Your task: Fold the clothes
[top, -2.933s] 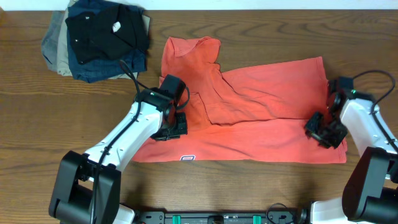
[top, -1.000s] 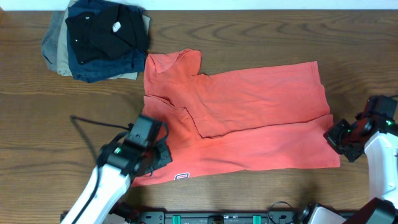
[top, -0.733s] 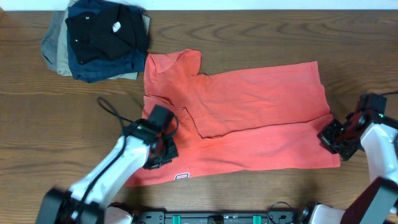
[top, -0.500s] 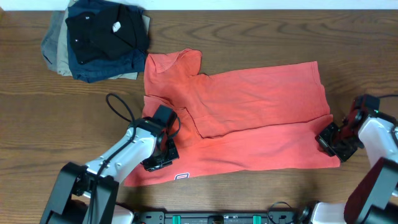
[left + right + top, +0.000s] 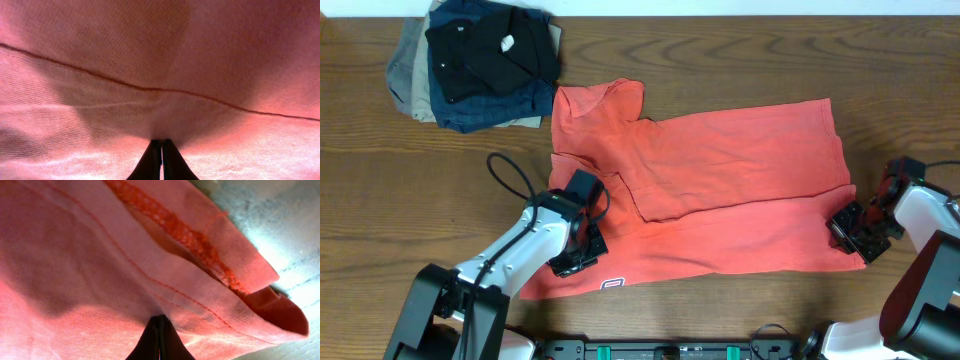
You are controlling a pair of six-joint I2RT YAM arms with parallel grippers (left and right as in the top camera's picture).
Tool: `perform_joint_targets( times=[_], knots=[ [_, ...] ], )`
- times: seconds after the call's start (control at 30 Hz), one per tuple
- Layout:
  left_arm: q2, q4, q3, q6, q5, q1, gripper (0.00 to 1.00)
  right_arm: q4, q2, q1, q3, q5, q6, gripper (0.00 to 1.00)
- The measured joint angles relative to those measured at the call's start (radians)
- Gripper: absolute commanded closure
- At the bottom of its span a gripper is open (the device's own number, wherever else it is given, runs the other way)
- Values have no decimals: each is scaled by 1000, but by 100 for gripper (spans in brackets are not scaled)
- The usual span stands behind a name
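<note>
The left gripper (image 5: 161,144) is pinched fully together on a pucker of the coral T-shirt (image 5: 730,170). The right gripper (image 5: 159,318) is likewise clamped tight on cloth beside the stitched hem corner. The shirt lies flat between and beyond the 2 grippers, partly folded over itself. Far beyond the left gripper, a pile of dark folded garments (image 5: 480,60) sits on the wooden table (image 5: 740,50).

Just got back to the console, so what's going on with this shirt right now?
Both arms are on the coral-red T-shirt, which lies partly folded on the table. The left end effector is shut on fabric near the shirt's near-left edge, and the right end effector is shut on its right hem corner. A pile of dark folded garments sits far left, untouched.
</note>
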Motion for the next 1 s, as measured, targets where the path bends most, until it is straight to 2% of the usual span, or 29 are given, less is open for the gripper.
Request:
perform_joint_targets(
  times=[0.23,0.43,0.63,0.83,0.9,0.97,1.0],
  knots=[
    [-14,-35,-20,-19,51,3,94,-93,6,-102,-12,9,21,99],
    [-82,-176,-87,-47,101,0,94,-151,-23,-201,-35,82,24,99],
    [-377,-310,-100,-82,103,-19,94,-218,-190,-276,-39,138,19,99],
    [-669,-327,-94,-89,106,-25,92,-274,-382,-284,5,91,-40,99],
    [-709,-326,-73,-79,106,-25,72,-294,-431,-283,41,56,-71,91],
    [-713,-320,-31,-53,108,-25,45,-304,-470,-280,78,10,-114,75],
    [-704,-315,-3,-39,106,-25,27,-309,-483,-272,99,-16,-139,62]
  ],
)
